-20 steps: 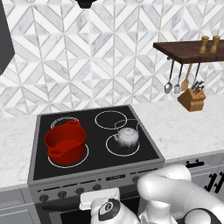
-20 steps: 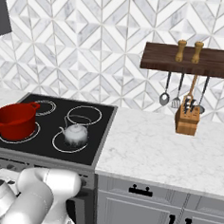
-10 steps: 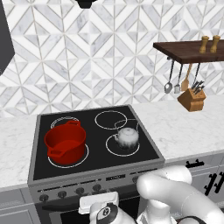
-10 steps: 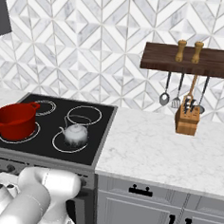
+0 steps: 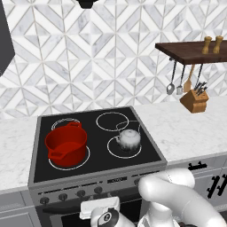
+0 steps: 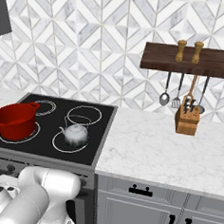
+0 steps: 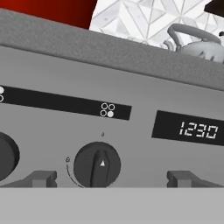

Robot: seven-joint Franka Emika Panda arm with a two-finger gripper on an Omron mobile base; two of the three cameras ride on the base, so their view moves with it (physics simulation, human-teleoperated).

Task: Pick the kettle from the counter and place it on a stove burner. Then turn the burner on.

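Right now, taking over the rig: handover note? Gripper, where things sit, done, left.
Gripper: open, empty, down at the stove's front panel, fingertips either side of a black knob.
Kettle: off the counter, sitting on the stove burner at front right of the cooktop. Red pot is on the front-left burner.
Done: pick and place.
Left: turn the burner on. The knob's pointer stands upright. The icon above it marks the lower-right dot, which seems to match the kettle's burner. Close on that knob and turn it.
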